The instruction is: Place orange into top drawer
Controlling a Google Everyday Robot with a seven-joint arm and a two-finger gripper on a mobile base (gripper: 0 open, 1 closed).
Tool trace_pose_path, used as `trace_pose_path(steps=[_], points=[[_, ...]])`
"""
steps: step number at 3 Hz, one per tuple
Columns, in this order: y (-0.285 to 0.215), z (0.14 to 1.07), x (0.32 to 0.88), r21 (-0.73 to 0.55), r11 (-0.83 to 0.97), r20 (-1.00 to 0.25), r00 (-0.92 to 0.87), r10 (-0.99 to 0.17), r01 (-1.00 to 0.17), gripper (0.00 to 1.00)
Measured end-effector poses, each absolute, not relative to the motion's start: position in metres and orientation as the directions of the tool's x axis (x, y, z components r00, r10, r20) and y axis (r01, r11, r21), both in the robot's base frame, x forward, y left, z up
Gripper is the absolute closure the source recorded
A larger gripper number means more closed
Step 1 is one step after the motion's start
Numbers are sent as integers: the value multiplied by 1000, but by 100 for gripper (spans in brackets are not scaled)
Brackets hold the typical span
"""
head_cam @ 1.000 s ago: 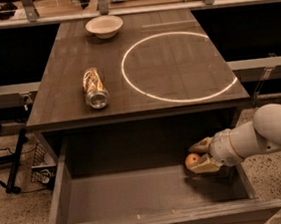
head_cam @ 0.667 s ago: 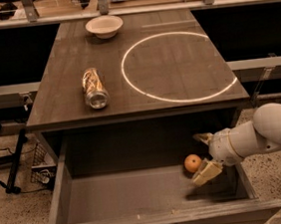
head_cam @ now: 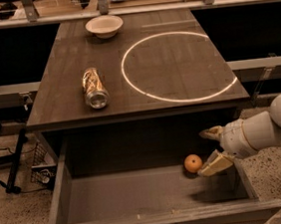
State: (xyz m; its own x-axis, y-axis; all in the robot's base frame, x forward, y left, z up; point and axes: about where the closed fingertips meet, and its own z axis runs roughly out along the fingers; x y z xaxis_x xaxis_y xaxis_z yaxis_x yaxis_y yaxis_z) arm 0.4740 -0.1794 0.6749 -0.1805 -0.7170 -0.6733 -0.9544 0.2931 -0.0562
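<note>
The drawer (head_cam: 157, 221) stands pulled far out from under the tabletop (head_cam: 175, 65), so its flat bottom is open to view. The orange (head_cam: 193, 163) lies on this bottom, in the right part of the drawer, nearer to the back than to the front panel. It rests by itself and is not gripped.

The claw (head_cam: 212, 149) is inside the drawer on the right side, just to the right of the orange. Its two fingers stand clearly apart. The upper finger (head_cam: 211, 133) points to the left, higher than the fruit. The lower finger (head_cam: 215, 165) is just beside the orange, at its lower right. It cannot be told whether this finger touches the fruit. The orange is not between the fingers; it lies to the left of their tips. The white arm (head_cam: 267, 128) reaches in from the right edge of the view, and a soft shadow lies on the drawer bottom under the claw.

On the tabletop a crushed gold can (head_cam: 94, 87) lies on its side in the left part, with its round end turned toward the front edge. A white bowl (head_cam: 104, 25) stands upright near the back edge, well apart from the can. A thin white ring (head_cam: 122, 70) is marked on the right half of the tabletop. The can lies just outside it on the left, and the bowl is outside it at the back left.
</note>
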Motion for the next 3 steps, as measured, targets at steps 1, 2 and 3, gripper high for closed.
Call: trace_pose_path(steps=[1, 2, 3], points=[[-205, 755, 468, -136, 282, -624, -139, -769, -950, 57], [-212, 822, 461, -197, 257, -578, -100, -810, -946, 88], [-203, 904, 461, -291, 205, -532, -20, -846, -934, 100]])
